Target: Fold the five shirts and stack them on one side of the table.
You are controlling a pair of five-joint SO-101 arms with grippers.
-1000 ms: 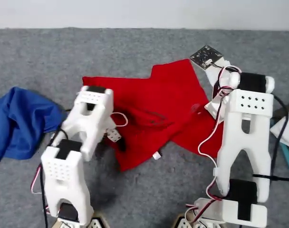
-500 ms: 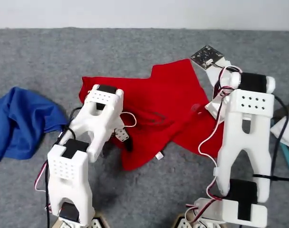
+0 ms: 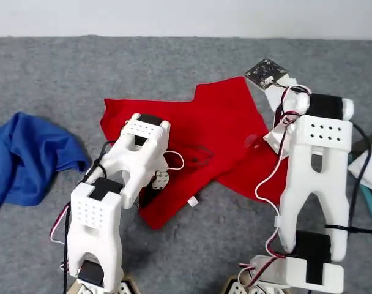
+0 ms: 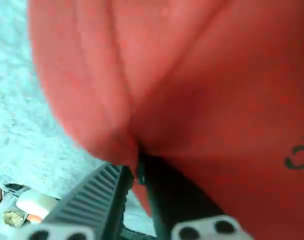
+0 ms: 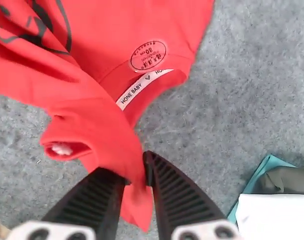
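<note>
Red shirt (image 3: 216, 125) gripped, blue shirt (image 3: 21, 160) apart

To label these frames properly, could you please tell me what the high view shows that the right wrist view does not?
The high view adds the crumpled blue shirt, lying apart from the red shirt, and the white left arm and right arm over the red one. The right wrist view adds the neck label and round stamp inside the collar, and the right pincer shut on a fold of red cloth. Both share the red shirt, the grey table cover, and the white and teal items by the right arm.
</note>
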